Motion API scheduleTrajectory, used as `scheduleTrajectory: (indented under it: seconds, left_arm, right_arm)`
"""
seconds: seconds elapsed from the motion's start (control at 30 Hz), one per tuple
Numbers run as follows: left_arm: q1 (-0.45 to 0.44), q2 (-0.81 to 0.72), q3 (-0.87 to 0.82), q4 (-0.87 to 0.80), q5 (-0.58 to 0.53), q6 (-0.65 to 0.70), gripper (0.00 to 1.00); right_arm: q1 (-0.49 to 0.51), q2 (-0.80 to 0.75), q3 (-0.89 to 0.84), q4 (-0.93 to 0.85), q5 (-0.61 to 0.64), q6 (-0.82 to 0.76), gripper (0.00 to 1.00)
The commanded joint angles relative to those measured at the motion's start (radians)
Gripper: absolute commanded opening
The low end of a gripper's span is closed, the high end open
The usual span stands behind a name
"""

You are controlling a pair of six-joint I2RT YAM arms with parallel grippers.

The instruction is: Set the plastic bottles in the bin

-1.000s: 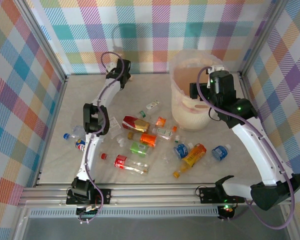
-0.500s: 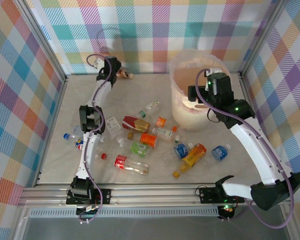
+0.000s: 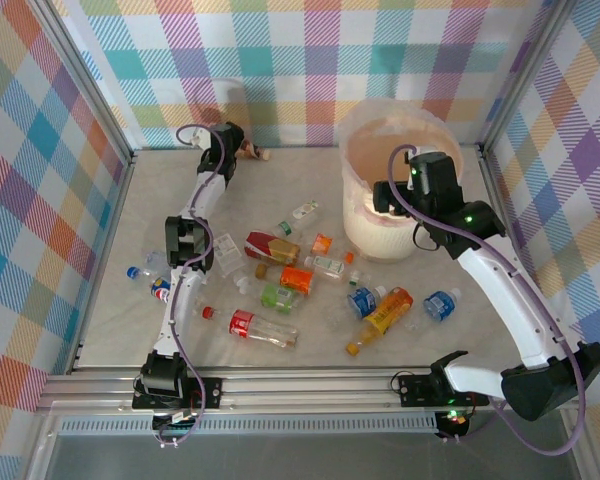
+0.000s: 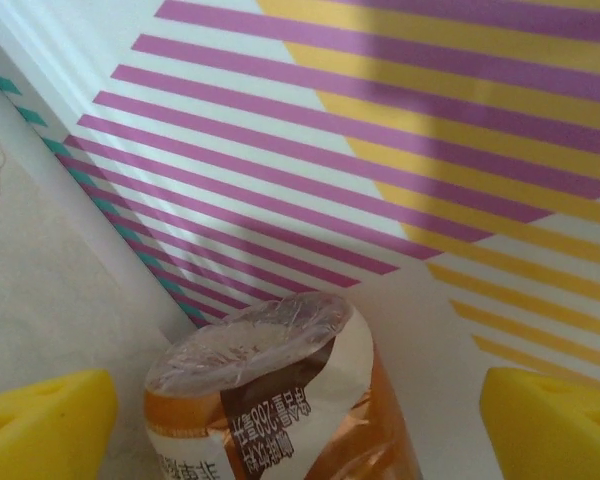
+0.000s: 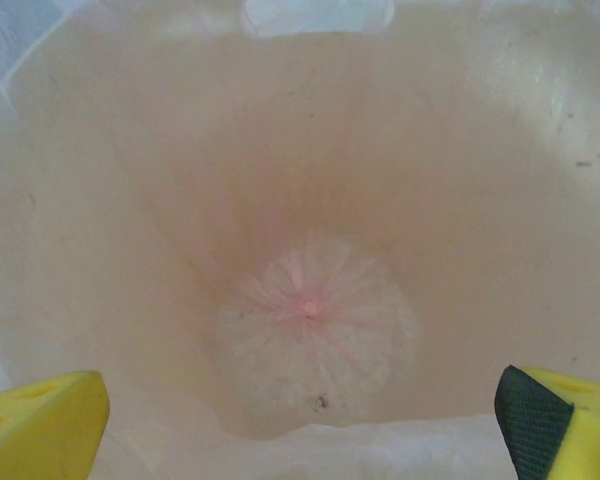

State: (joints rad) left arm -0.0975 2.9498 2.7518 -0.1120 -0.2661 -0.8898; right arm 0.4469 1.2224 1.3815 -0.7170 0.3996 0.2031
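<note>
The left gripper [image 4: 300,425] stands wide around a brown-labelled bottle [image 4: 270,370] by the far wall [image 4: 380,120], clear of its sides. The right gripper [image 5: 300,420] hangs wide open over the bin [image 3: 395,112]. Other plastic bottles [image 3: 271,245] lie scattered on the counter [image 3: 280,190].

Crushed plastic bottles [image 3: 271,244] scattered on table [image 3: 460,335], brown-labelled bottle [image 4: 270,400] by back wall [image 3: 310,60], cream bin [image 3: 375,235] upright

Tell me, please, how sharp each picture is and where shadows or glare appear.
Top external: evenly lit and sharp; a soft shadow lies on the back wall above the left arm. Left wrist: the brown-labelled bottle is sharp, its clear end glossy; a dim shadow band crosses the wall's upper right. Right wrist: the bin looks hazy inside, low in contrast; the yellow fingertips are blurred.
</note>
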Motion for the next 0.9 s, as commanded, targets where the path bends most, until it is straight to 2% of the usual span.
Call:
scheduleTrajectory:
  seconds: [0.0, 0.2, 0.37, 0.6, 0.87]
  left_arm:
    - [-0.001, 0.016, 0.025, -0.055, -0.009, 0.015, 0.85]
    - [-0.009, 0.005, 0.023, -0.153, 0.046, 0.06, 0.68]
    - [-0.012, -0.018, 0.019, -0.158, 0.094, 0.07, 0.5]
    - [-0.013, -0.089, 0.004, -0.258, 0.145, 0.124, 0.38]
    - [-0.015, -0.208, -0.107, -0.258, 0.25, 0.151, 0.09]
  right_arm:
    - [0.003, -0.006, -0.001, 0.005, -0.002, 0.013, 1.0]
    - [0.003, -0.008, 0.005, 0.034, 0.005, 0.01, 1.0]
    - [0.002, -0.001, 0.011, 0.039, -0.004, 0.01, 1.0]
    - [0.003, -0.017, 0.006, 0.057, -0.002, 0.009, 1.0]
    - [0.003, -0.042, -0.001, 0.068, -0.007, 0.01, 1.0]
